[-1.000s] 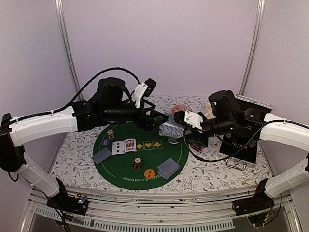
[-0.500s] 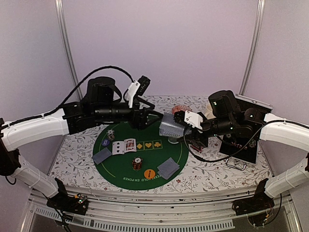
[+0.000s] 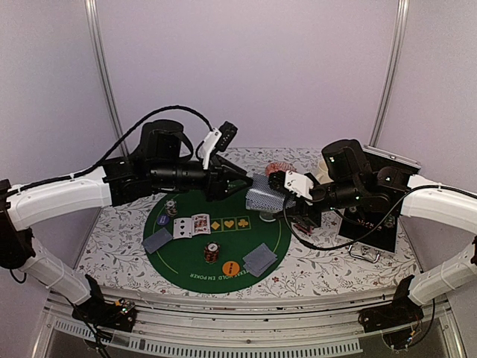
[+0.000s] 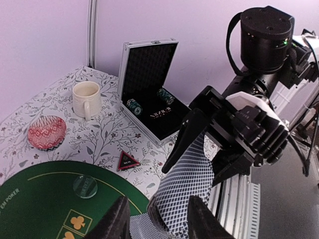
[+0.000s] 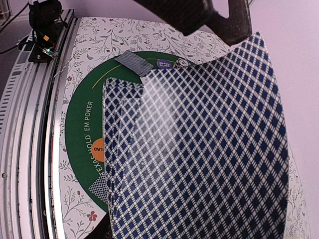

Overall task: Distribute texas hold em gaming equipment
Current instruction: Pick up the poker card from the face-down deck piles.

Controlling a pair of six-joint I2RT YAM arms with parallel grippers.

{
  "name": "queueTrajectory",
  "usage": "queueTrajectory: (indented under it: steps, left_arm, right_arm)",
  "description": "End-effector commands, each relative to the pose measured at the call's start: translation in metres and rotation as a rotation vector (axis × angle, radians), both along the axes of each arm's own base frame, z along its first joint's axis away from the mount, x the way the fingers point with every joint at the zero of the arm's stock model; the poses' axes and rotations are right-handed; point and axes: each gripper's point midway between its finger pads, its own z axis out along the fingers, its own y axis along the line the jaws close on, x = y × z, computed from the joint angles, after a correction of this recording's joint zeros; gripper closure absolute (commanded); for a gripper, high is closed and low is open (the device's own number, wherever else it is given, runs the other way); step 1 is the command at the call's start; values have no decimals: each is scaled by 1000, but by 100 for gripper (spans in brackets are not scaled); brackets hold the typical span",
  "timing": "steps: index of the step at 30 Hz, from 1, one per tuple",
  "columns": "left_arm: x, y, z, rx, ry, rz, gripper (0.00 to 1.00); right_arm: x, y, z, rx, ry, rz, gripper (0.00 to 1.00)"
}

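Observation:
My right gripper (image 3: 277, 195) is shut on a deck of blue-checked playing cards (image 3: 264, 198), held above the right edge of the green mat (image 3: 186, 257). The deck (image 5: 194, 159) hides the right fingers in the right wrist view. My left gripper (image 4: 158, 216) straddles the deck's (image 4: 194, 184) free end, jaws half-narrowed. The top card bows upward; one left finger (image 4: 198, 219) touches its edge, and whether it is gripped is unclear. On the mat lie face-up cards (image 3: 191, 225), face-down pairs (image 3: 157, 240), chip stacks (image 3: 212, 253), an orange button (image 3: 230, 266) and a pale-green button (image 4: 84, 185). The triangular marker (image 4: 128, 161) lies beside the mat.
An open metal case (image 4: 149, 84) holding chips stands at the right behind the right arm. A cream mug (image 4: 85, 98) and a pink-patterned bowl (image 4: 47, 132) sit at the back of the floral tablecloth. A blue button (image 5: 164, 63) lies near the mat's left edge.
The left gripper's jaws have narrowed around the deck's end. The left arm drew back a little, then came forward again. The right arm and deck stayed put.

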Motion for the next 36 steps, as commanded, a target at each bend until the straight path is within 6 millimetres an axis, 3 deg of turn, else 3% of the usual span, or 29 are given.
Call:
queueTrajectory:
  steps: [1,7,21,24,29,36]
  left_arm:
    - [1,-4,2,6,30,-26,64]
    - [-2,-9,0,5,41,-55,72]
    - [4,-13,-16,37,64,-45,72]
    - [1,-14,-13,30,67,-65,78]
    - [-6,-15,-5,14,65,-100,100]
    - [-14,-8,5,-7,47,-117,100]
  right_arm:
    - [-1,-1,20,46,-33,5,57]
    - [0,-1,20,47,-34,4,57]
    - [0,-1,22,51,-38,5,57]
    - [-1,-1,22,50,-36,5,57]
    - [0,-1,23,51,-40,3,57]
    - [0,-2,21,46,-42,0,57]
